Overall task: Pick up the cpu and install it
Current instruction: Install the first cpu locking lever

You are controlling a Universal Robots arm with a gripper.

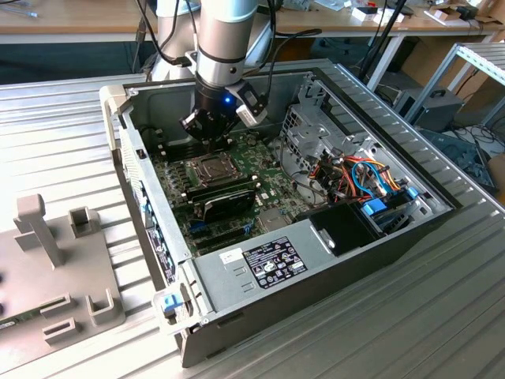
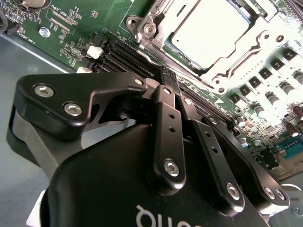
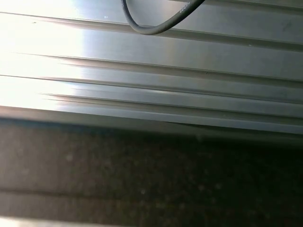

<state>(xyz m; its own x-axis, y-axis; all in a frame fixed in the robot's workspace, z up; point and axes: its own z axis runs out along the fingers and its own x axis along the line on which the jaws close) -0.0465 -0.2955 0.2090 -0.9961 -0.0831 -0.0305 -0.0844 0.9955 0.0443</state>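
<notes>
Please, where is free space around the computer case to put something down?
The ribbed metal table is bare in front of the computer case and beyond it. Crowded: the grey fixture at the exterior view's left, and inside the case, where the gripper hangs.

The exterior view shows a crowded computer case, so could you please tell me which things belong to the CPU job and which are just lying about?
Belongs to the job:
- cpu, lying in the socket frame
- green motherboard
- end effector, above the board beside the socket

Just lying about:
- long black card
- bundle of coloured cables
- grey plastic fixture on the table
</notes>
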